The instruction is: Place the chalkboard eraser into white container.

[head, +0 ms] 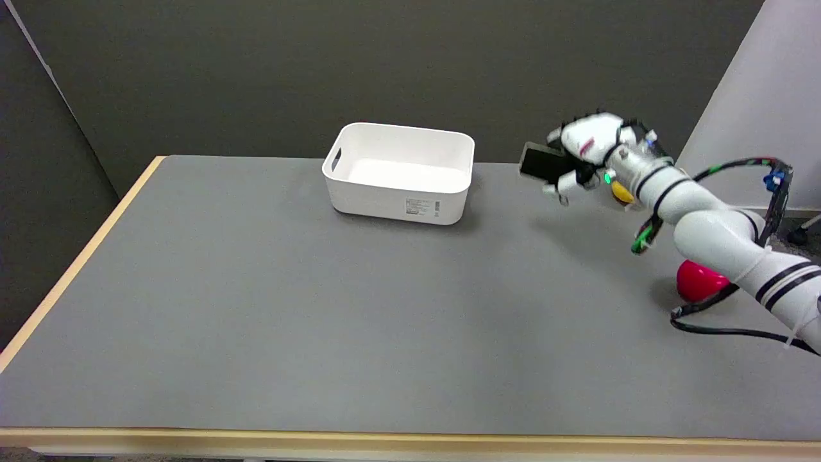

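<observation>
My fingers (564, 183) are wrapped around the eraser (542, 163), a flat, dark, blocky slab with squared corners, and I hold it up off the table (321, 308) with my right hand (587, 154) raised in the air. The eraser juts out from my grasp toward the box (401, 173), which sits well apart from it on the far part of the table. That box is smooth white plastic, rectangular with rounded corners, open on top, with a slot handle cut in its end wall and a small printed label on its near side. The tabletop is a matt grey sheet with a pale wood-coloured edge. Behind my wrist a bit of a yellow thing (621, 191) shows, mostly hidden. A glossy red rounded thing (698, 281) lies on the table under my forearm, partly covered by the black cable (712, 324) that loops down from my arm.
</observation>
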You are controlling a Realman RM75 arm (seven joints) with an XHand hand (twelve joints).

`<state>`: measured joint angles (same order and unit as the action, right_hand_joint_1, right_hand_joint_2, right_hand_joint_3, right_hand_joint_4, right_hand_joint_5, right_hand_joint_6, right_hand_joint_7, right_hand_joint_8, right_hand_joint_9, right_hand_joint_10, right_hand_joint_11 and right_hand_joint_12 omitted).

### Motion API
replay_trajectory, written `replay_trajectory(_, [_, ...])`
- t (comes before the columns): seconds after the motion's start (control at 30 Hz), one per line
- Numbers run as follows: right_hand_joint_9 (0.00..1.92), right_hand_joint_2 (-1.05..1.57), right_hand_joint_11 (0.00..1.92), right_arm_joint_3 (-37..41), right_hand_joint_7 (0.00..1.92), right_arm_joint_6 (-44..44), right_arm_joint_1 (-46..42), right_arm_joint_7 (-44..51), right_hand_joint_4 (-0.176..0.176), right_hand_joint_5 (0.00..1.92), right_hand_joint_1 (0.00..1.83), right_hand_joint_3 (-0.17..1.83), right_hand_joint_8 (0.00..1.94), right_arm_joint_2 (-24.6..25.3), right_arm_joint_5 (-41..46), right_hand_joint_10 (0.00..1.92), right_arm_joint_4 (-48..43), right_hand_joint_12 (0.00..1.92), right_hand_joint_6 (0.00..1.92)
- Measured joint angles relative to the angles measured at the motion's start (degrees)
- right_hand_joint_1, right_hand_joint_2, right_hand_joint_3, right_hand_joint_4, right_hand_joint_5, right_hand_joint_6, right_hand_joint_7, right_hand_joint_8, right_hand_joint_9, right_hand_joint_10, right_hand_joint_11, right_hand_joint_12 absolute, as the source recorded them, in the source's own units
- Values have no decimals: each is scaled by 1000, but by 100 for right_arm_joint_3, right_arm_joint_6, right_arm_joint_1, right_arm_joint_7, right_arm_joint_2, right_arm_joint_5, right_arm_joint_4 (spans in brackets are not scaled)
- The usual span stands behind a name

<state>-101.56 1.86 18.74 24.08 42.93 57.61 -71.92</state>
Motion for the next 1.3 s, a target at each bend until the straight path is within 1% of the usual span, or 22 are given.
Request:
replay_trajectory(0.13, [867,1009,641,-92,921,-295,283,-1,96,717,923,551,1601,10,-25,1482,-238,1763,1521])
replay_trajectory(0.23, [868,1010,639,-263,926,-478,586,-5,102,716,920,549,1596,33,-56,1482,-359,1773,1522])
replay_trajectory(0.37, [867,1013,635,-681,929,-673,1098,-14,111,714,915,544,1598,121,-102,1481,-372,1774,1522])
replay_trajectory(0.47, [866,1014,626,-1058,929,-786,1500,-23,116,714,913,542,1598,258,-129,1481,-195,1767,1522])
replay_trajectory(0.6, [862,1015,602,-1593,928,-903,2054,-66,129,713,907,536,1605,588,-209,1481,350,1751,1519])
replay_trajectory(0.77, [853,1020,571,-2169,925,-1033,2660,-272,142,711,901,524,1607,1203,-461,1475,1364,1723,1516])
replay_trajectory(0.8, [855,1031,576,-2270,927,-1055,2764,-329,133,703,898,517,1605,1349,-521,1461,1584,1719,1528])
replay_trajectory(0.83, [865,1067,598,-2367,936,-1075,2866,-383,98,675,890,496,1596,1506,-583,1418,1812,1711,1569])
replay_trajectory(0.9, [851,1048,526,-2542,912,-1115,3055,-508,121,695,897,492,1611,1816,-690,1458,2229,1736,1532])
replay_trajectory(0.93, [823,1008,476,-2614,878,-1132,3131,-558,122,674,875,536,1566,1949,-727,1453,2405,1718,1447])
replay_trajectory(0.97, [730,877,407,-2680,782,-1148,3200,-600,73,540,764,731,1340,2072,-748,1340,2559,1587,1166])
replay_trajectory(1.0, [623,780,334,-2751,679,-1170,3269,-649,38,422,671,857,1088,2200,-759,1212,2728,1474,904])
replay_trajectory(1.07, [346,703,171,-2860,440,-1219,3371,-736,19,248,549,861,502,2409,-723,893,2981,1305,457])
replay_trajectory(1.13, [149,639,46,-2950,255,-1288,3439,-809,17,160,492,856,335,2586,-601,670,3171,1166,362])
replay_trajectory(1.17, [62,556,17,-2977,131,-1322,3454,-834,4,83,574,909,266,2639,-532,345,3218,817,367])
replay_trajectory(1.2, [7,507,-1,-3018,53,-1387,3471,-869,-3,35,599,937,209,2720,-406,143,3277,597,357])
replay_trajectory(1.27, [-1,521,-1,-3065,49,-1500,3475,-919,3,39,467,911,137,2815,-195,142,3312,580,288])
replay_trajectory(1.3, [-1,517,-1,-3076,37,-1566,3467,-943,2,37,454,903,118,2851,-89,122,3308,548,250])
